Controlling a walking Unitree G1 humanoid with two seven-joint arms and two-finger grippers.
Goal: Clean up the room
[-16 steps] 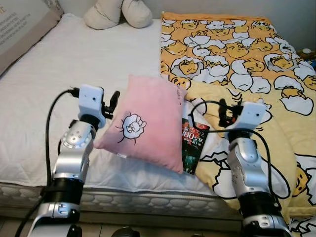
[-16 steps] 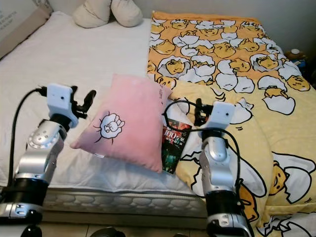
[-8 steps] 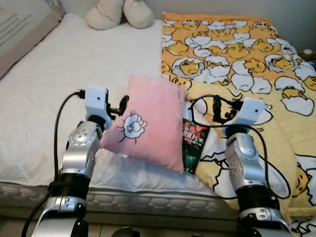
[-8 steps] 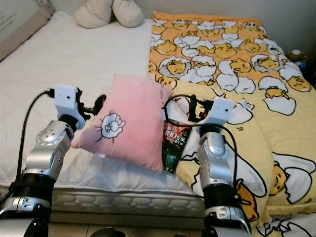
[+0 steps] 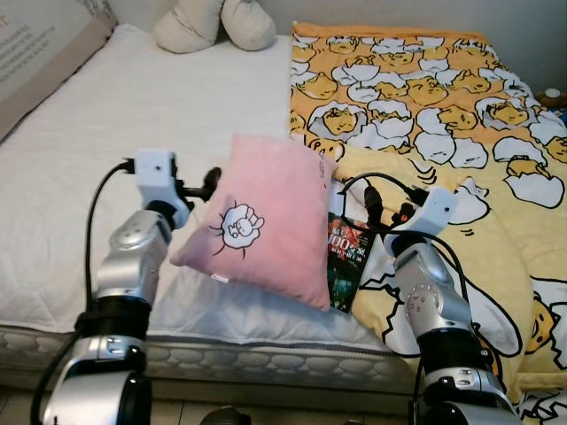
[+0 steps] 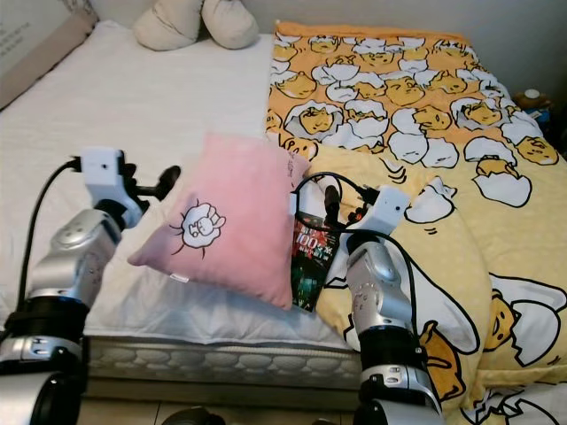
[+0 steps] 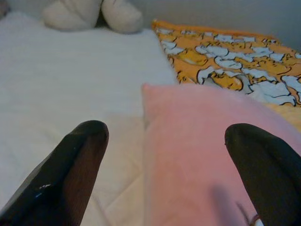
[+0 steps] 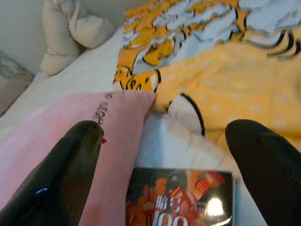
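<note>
Pink pillow (image 5: 266, 217) lies on white mattress (image 5: 133, 133), near its front edge; left gripper (image 7: 176, 155) spread wide at its left edge; right gripper (image 8: 164, 155) spread over book (image 5: 345, 261) beside yellow blanket (image 5: 425, 97).

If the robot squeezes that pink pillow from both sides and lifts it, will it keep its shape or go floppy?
The pink pillow looks plump and soft, so it would probably dent where fingers press and sag a little. It likely weighs little for its bulk. The left gripper is open at its edge, and the smooth cover might slip from thin fingers.
</note>
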